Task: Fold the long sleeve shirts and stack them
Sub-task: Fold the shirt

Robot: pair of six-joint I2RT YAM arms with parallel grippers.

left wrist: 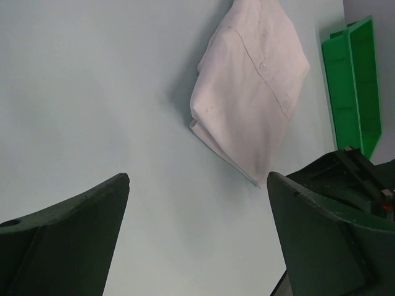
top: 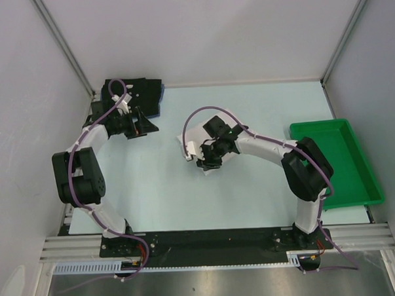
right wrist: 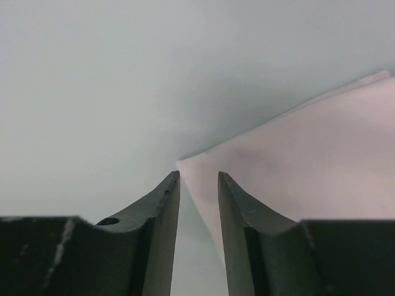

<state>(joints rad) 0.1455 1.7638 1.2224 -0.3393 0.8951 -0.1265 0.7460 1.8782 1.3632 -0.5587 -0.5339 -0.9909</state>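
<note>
My right end effector [right wrist: 197, 177] sits narrowly open at a corner of the folded white shirt [right wrist: 308, 160] on the desk [top: 252, 204], I judge to pinch it for stacking, while my left end effector [left wrist: 197, 177] hangs wide open

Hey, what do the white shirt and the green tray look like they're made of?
The white shirt: thin woven cloth, perhaps cotton, matte; it creases and shows stitched seams. The green tray: most likely rigid moulded plastic, smooth with a slight sheen; uniform colour, straight raised walls.
</note>
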